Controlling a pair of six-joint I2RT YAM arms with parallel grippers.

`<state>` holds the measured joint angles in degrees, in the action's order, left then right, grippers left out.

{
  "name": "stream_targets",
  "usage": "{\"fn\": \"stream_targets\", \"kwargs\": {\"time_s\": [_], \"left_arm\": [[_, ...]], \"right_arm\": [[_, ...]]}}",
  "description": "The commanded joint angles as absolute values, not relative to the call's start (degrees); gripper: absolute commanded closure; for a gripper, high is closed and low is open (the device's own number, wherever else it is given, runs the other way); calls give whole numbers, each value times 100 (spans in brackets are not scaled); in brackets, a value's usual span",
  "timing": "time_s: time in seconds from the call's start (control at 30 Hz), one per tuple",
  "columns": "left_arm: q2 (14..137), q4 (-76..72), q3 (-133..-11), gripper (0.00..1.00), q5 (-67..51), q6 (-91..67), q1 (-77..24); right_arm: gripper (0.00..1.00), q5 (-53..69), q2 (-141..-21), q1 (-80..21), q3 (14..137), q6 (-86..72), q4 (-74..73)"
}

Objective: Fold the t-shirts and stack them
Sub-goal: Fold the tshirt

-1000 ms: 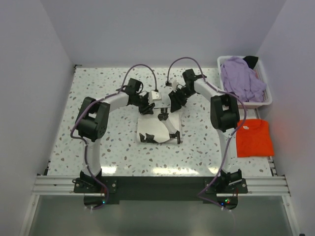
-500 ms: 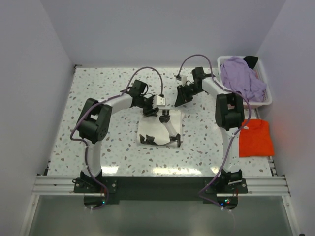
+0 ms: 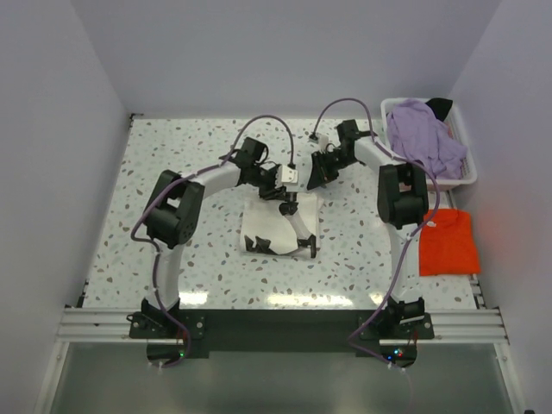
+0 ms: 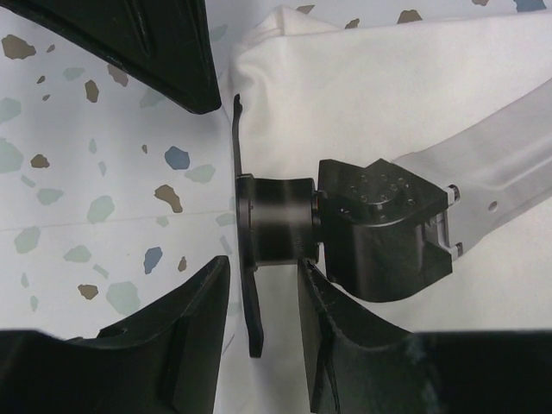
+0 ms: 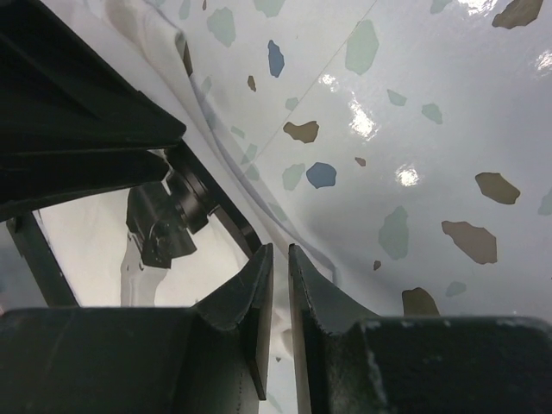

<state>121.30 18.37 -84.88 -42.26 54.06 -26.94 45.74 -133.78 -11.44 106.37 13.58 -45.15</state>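
**Top view**
- Table (image 3: 155,147): speckled top, walled left, far and right. Bare room lies left of the arms and along the near edge.
- Cream-white shirt (image 3: 272,226): a folded rectangle at table centre, between the arms. It carries dark marks, and its near, left and right edges lie free.
- Left gripper (image 3: 289,200): over the shirt's far edge. Jaws too small to read here.
- Right gripper (image 3: 316,178): just beside the shirt's far right corner, close to the left gripper.
- Orange-red shirt (image 3: 448,243): folded flat at the table's right edge, well apart from the cream-white shirt.
- Lavender shirt (image 3: 423,138): heaped in the white basket (image 3: 453,184) at the far right corner.

**Left wrist view**
- Left gripper (image 4: 261,276): jaws partly apart, with no grip evident.
- Cream-white shirt (image 4: 388,95): fills the right side, its edge running top to bottom past the fingertips.
- Black-and-grey figure (image 4: 379,228): seemingly printed on the cloth, reaching into the gap.
- Table (image 4: 86,172): bare on the left.
- Black wedge (image 4: 147,43): crowds the top-left corner.

**Right wrist view**
- Right gripper (image 5: 280,254): jaws almost together, a thin slit left. I cannot tell whether cloth is caught.
- Cream-white shirt (image 5: 86,250): at lower left, a folded edge running diagonally to the fingertips.
- Table (image 5: 431,129): bare to the right.
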Motion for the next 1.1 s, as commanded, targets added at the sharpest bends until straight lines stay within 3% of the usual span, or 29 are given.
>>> {"fn": "stream_targets", "kwargs": {"time_s": [0.0,0.07,0.2,0.33,0.57,1.07], "left_arm": [[12287,1758,-8806,58,-4403,5344,-2742],[12322,1740,-8842,63,-4386,5335,-2768],[12165,1521,-8623,85,-4360,5344,-2795],[11559,723,-7754,100,-4281,5922,-2891],[10627,-526,-6242,100,-3842,6908,-3146],[10187,-1160,-5494,100,-3691,7611,-3261]], "right_arm": [[83,4720,-13377,-1108,10731,1397,-4368],[83,4728,-13368,-1116,10732,1406,-4359],[84,4772,-13342,-1116,10740,1477,-4351],[84,4878,-13351,-1134,10828,1442,-4316],[84,5185,-13368,-1362,10846,1467,-4280],[85,5327,-14036,-2100,11276,2610,-5537]]}}
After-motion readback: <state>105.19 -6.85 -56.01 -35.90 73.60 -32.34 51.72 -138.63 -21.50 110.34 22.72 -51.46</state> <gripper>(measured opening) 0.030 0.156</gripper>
